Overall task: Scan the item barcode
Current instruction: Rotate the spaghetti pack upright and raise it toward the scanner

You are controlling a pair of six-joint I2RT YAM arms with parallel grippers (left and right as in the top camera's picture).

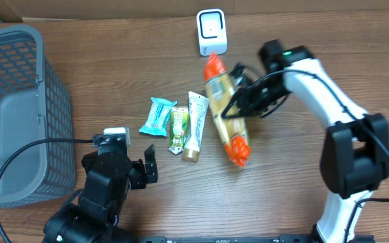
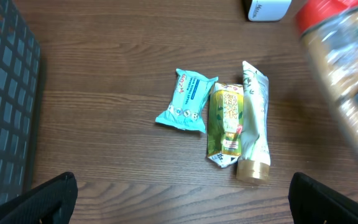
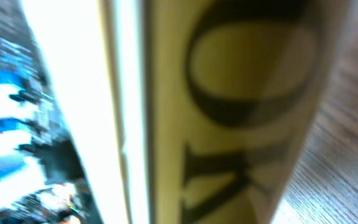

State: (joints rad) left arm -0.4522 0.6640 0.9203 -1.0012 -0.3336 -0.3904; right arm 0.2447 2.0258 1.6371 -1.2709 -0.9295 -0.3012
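The item is a long yellow snack package point(image 1: 226, 111) with orange-red ends, lying slanted just right of the table's middle. My right gripper point(image 1: 238, 101) is shut on its middle from the right side. In the right wrist view the package's yellow label point(image 3: 229, 112) fills the middle of the frame, blurred, and hides the fingers. The white barcode scanner point(image 1: 212, 32) stands at the far edge, just beyond the package's upper end. My left gripper point(image 1: 123, 158) rests near the front left, open and holding nothing, its black fingertips wide apart point(image 2: 182, 199). The package point(image 2: 347, 81) shows at the right edge of the left wrist view.
A teal packet point(image 1: 158, 116), a green sachet point(image 1: 179, 128) and a white tube with a gold cap point(image 1: 194, 125) lie side by side left of the package. A grey mesh basket point(image 1: 19, 101) stands at the left edge. A black cable loops beside it.
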